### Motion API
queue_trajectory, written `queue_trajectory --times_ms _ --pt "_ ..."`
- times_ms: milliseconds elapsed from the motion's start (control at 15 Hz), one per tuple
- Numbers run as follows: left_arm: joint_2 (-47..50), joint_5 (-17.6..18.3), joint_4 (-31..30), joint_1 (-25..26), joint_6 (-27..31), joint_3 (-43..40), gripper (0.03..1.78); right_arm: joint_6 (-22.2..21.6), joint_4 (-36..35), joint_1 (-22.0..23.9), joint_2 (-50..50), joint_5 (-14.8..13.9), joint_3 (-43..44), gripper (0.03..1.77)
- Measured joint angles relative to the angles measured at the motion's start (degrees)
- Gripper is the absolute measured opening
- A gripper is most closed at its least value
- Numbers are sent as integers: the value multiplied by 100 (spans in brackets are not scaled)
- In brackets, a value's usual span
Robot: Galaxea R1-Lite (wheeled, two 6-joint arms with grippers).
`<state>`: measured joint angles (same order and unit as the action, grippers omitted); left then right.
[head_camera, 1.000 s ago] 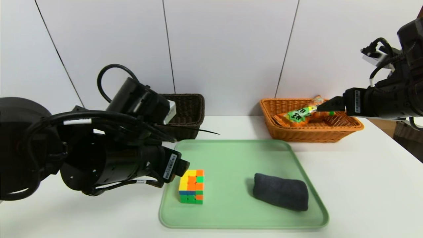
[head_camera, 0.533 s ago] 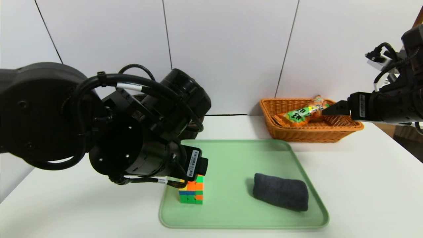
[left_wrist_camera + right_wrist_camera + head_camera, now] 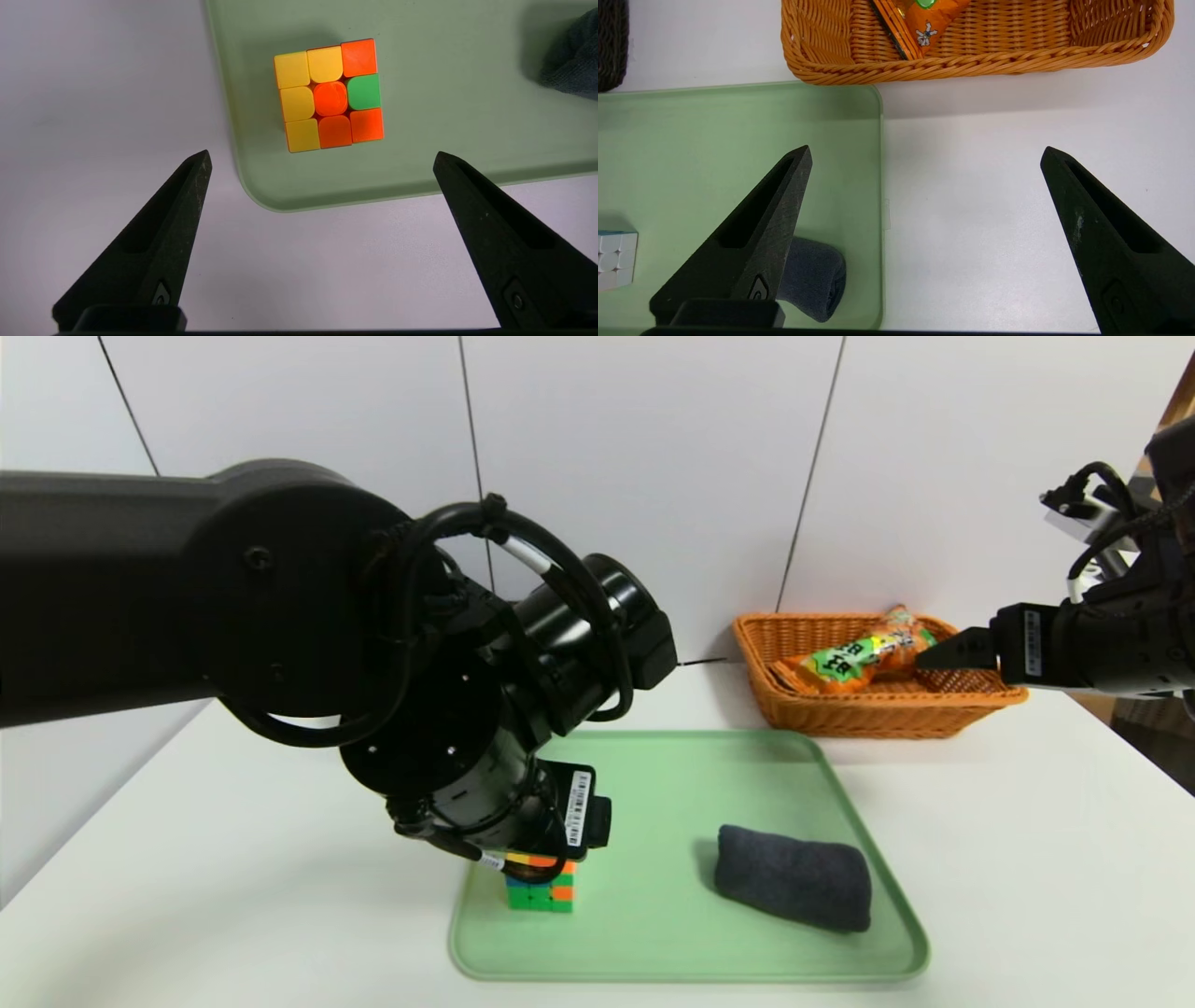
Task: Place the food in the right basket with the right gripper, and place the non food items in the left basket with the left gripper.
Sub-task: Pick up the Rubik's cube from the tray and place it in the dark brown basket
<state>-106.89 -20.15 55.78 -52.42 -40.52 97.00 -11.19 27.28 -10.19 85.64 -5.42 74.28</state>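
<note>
Two non-food items lie apart on the green tray (image 3: 653, 933): a multicoloured puzzle cube (image 3: 330, 95) toward its left side and a rolled dark grey cloth (image 3: 794, 879) toward its right. The left gripper (image 3: 322, 156) hangs over the left part of the tray, above and close to the cube, its fingers spread wide apart with nothing between them that they touch. In the head view the left arm (image 3: 448, 709) reaches across and covers the upper part of the cube, whose visible side shows green, blue and orange squares; from the left wrist its top face shows yellow, orange and one green square. The right gripper (image 3: 927, 156) is also wide open and holds nothing; it hangs at the right, near the right end of the orange wicker basket (image 3: 868, 717). Inside that basket rests the food, a packet (image 3: 845, 665) in orange wrapping with a green patch and dark lettering, lying at a slant. A dark woven basket (image 3: 611, 44) stands beyond the tray on the left, only partly seen from the right wrist. Tray and baskets all sit on a white table (image 3: 1046, 859), and the orange basket is just behind the tray's far right corner.
</note>
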Motion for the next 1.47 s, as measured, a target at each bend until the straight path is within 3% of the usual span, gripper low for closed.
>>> queue_trajectory --times_ms 667,1467 --pt "-664 -13 -48 -6 -432 148 169 -121 -2 38 -124 52 -102 170" --pt "-1117 94 -174 282 -466 176 169 -138 0 46 -133 66 -118 170"
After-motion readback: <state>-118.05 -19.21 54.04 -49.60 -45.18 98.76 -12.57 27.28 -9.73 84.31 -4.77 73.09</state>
